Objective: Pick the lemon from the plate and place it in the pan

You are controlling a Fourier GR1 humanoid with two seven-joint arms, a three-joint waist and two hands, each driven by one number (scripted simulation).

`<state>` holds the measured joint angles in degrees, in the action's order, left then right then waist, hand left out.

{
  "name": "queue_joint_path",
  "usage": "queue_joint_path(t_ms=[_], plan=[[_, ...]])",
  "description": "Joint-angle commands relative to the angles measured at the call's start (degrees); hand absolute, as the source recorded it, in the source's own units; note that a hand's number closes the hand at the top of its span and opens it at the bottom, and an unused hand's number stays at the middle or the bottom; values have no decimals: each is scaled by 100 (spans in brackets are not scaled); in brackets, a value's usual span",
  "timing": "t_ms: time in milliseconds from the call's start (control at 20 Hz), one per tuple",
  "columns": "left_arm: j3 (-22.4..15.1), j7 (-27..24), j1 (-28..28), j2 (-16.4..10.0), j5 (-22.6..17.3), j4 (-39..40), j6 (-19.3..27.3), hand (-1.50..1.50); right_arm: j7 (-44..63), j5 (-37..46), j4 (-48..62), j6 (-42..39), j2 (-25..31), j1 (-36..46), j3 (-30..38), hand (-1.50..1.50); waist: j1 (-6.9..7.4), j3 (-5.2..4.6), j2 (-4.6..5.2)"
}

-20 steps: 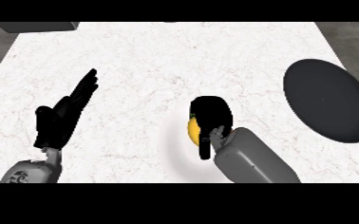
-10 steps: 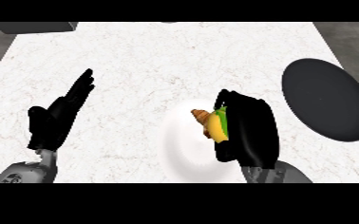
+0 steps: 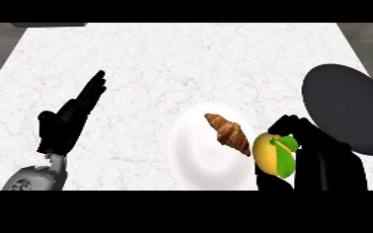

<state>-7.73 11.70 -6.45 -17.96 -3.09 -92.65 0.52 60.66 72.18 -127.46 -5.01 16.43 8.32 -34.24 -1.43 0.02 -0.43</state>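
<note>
1. Head view, lower right: the right hand (image 3: 326,164) is curled round the lemon (image 3: 268,154), which sits at the plate's right rim, left of the pan (image 3: 341,103) at the right edge and apart from it.
2. Lower centre: the white plate (image 3: 195,150) bears a croissant (image 3: 229,134).
3. Left: the left hand (image 3: 67,123) rests open, fingers straight and pointing to the upper right, holding nothing, over the marble counter (image 3: 182,64).

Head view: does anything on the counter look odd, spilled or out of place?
Nothing stands out. The croissant lies on the plate; the right hand holds the lemon beside its right rim, short of the pan. Nothing is spilled.
</note>
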Motion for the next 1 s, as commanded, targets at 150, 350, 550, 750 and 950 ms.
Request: queue_joint_path(t_ms=[150, 350, 550, 750, 950], plan=[[91, 30, -328, 48, 28, 232, -107, 0, -655, -657, 6, 1472, 50, -766, 1453, 150, 79, 10, 63], [119, -145, -175, 104, 32, 110, -172, 0, -1616, -1886, 805, 1873, 404, -787, 2693, 150, 149, 8, 62], [-38, -118, -51, 254, 321, 90, -47, 0, -2522, -2070, 1778, 2511, 679, -990, 3295, 150, 139, 7, 55], [73, -67, -33, 196, 290, 14, -204, 0, -3248, -2311, 2691, 3026, 731, -914, 3769, 150, 136, 3, 49], [198, -38, -343, 275, 260, 357, -332, 0, -4051, -2858, 4076, 3010, 980, -54, 4272, 150, 163, 2, 57]])
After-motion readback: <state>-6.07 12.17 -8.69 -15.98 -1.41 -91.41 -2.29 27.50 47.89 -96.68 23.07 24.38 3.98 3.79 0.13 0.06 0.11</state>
